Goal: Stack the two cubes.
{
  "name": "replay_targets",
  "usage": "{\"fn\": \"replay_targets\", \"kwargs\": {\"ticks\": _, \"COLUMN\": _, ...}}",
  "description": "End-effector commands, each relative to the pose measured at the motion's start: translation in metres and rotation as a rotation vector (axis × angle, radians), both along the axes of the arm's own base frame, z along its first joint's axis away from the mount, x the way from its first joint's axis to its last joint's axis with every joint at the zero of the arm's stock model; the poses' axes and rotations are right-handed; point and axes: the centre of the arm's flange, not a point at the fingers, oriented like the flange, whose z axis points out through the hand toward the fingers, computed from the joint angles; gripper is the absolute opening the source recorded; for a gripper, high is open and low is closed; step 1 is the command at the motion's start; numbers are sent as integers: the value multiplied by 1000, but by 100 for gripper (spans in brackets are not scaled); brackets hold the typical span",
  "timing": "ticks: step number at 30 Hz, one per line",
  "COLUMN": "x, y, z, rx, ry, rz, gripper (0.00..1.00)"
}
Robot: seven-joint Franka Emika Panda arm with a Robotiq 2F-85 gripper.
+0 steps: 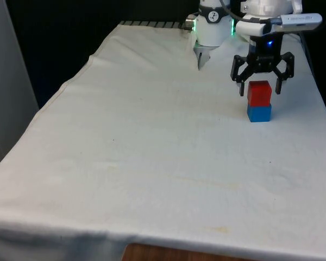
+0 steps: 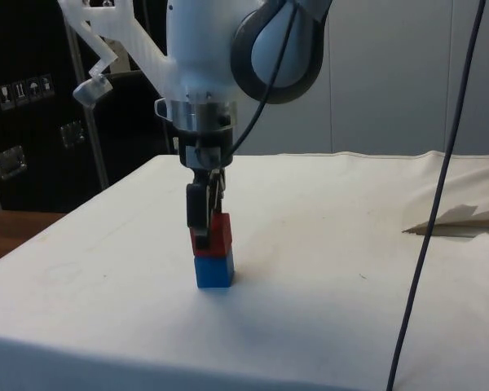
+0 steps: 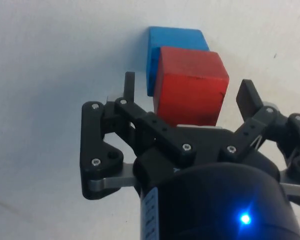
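Gripper (image 1: 260,87) is spread wide open, fingers either side of the red cube (image 1: 259,92) but not touching it, far as I can tell. Red cube sits on the blue cube (image 1: 259,113), a bit off-square. Stack's at the upper right of the front view, on the white cloth (image 1: 152,163).

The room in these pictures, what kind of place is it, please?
Probably a robotics lab or test room: a table under a white cloth, dark cabinets behind it, and a robot gripper with open jaws around a red cube on a blue cube.
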Motion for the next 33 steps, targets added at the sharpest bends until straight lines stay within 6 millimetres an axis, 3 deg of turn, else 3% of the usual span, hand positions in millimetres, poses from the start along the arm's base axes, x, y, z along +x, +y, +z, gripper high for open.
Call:
{"fn": "replay_targets", "kwargs": {"ticks": 1, "x": 1, "y": -1, "z": 3, "rx": -3, "ry": -7, "rz": -2, "gripper": 100}}
{"fn": "replay_targets", "kwargs": {"ticks": 33, "x": 2, "y": -10, "z": 115, "rx": -3, "ry": -51, "rz": -31, "gripper": 100}}
